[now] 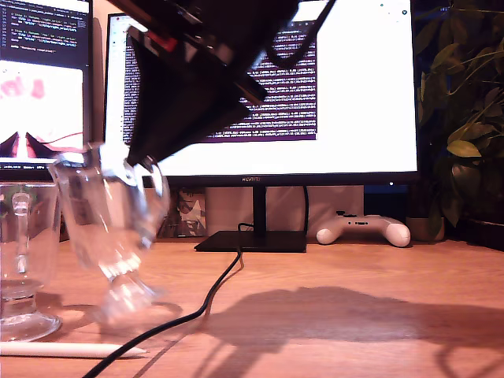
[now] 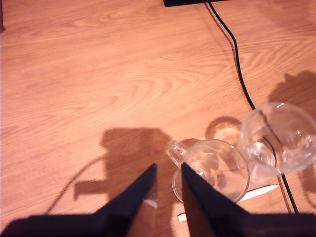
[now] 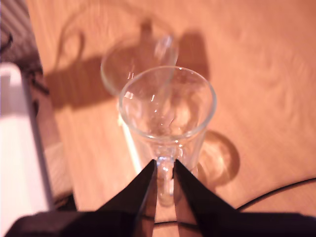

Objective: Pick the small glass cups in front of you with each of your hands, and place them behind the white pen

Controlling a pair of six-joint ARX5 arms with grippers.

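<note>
Clear glass, tilted: one cup (image 1: 110, 236) leans in the exterior view, its foot low over the desk, whether touching I cannot tell. My second gripper (image 3: 165, 170) is clamped on its handle, the black arm (image 1: 197, 87) slanting down from the top of that view. The other cup (image 1: 20, 260) stands upright at the exterior view's left edge, just beside the tilted one. The white pen (image 1: 71, 349) lies flat on the desk in front of both cups, nearer the exterior camera.

My first gripper (image 2: 169, 178) hangs above the standing cup (image 2: 212, 168), jaws nearly together with a narrow gap and nothing between them.

A black cable (image 1: 213, 295) runs across the wood just to the exterior view's right of the tilted cup. Beyond it the desk (image 1: 354, 315) lies bare. Behind stand a monitor (image 1: 346, 94), a white gamepad (image 1: 364, 228) and a plant (image 1: 465, 118)
</note>
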